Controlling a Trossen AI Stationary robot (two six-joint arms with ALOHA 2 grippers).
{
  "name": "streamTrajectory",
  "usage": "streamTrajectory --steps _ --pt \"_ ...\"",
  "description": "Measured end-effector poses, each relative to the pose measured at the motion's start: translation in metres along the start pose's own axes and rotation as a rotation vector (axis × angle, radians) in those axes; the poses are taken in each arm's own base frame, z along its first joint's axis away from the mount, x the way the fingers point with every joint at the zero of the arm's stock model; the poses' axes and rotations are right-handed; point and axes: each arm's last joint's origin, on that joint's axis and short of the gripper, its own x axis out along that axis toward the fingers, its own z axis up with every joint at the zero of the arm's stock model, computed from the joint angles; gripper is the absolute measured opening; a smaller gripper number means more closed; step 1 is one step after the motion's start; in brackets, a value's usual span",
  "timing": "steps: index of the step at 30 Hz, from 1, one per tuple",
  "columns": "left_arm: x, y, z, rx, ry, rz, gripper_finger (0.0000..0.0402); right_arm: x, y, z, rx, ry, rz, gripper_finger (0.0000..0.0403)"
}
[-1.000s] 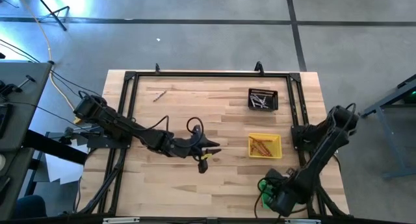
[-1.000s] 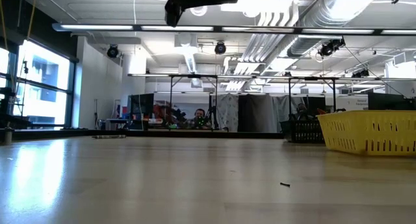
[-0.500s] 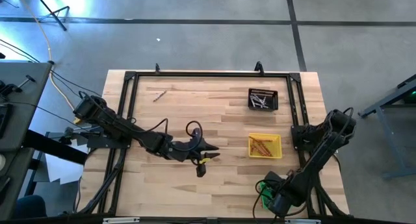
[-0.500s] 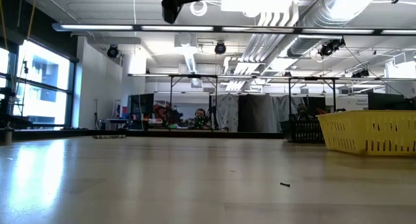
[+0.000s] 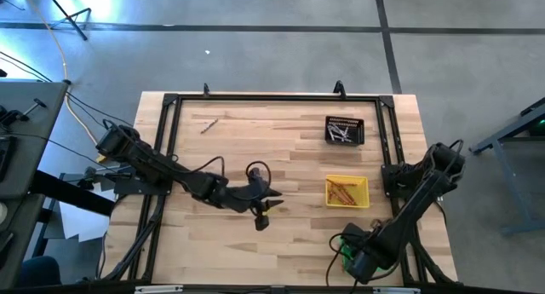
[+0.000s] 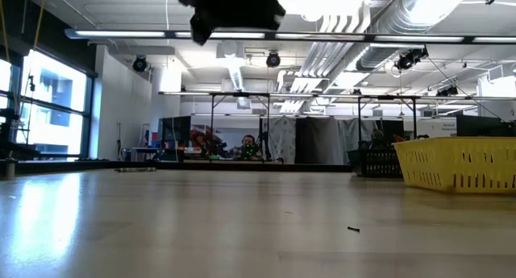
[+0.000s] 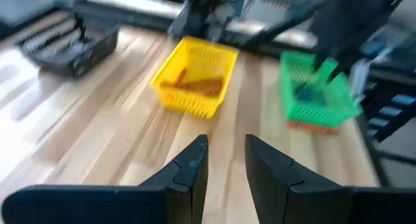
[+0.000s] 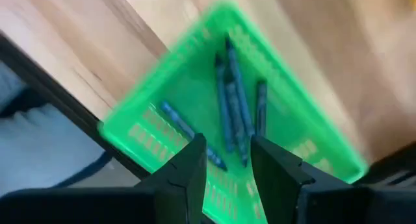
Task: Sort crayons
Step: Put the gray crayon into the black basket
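Several dark crayons [image 8: 237, 100] lie flat in the green tray [image 8: 130, 130] at the table's near right corner. My right gripper [image 8: 227, 165] hangs right above them, pointing down, open, with nothing between its fingers. Orange crayons [image 5: 345, 193] lie in the yellow tray [image 5: 347, 179], and grey ones in the black tray [image 5: 344, 130]. One loose crayon [image 5: 209, 124] lies flat on the table at the far left. My left gripper [image 5: 266, 202] hovers open over the table's middle, facing the yellow tray [image 7: 195, 74], and holds nothing.
A black frame [image 5: 272, 98] runs around the table's edges. The three trays stand along the right side, with the green tray [image 5: 344, 243] nearest the front edge. Bare wood lies between my left gripper and the trays. In the low view the left gripper [image 6: 230, 8] hangs high above the table.
My left gripper has tipped a little further down while staying over the table's middle; in the low view it shows lower and larger than before.
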Motion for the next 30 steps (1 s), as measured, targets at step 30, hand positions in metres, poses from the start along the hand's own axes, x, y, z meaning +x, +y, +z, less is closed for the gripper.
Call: streamTrajectory --steps 30 --pt "-0.035 0.246 -0.041 -0.16 0.995 0.855 0.0087 -0.094 0.0 0.073 -0.293 -0.571 -0.177 0.0114"
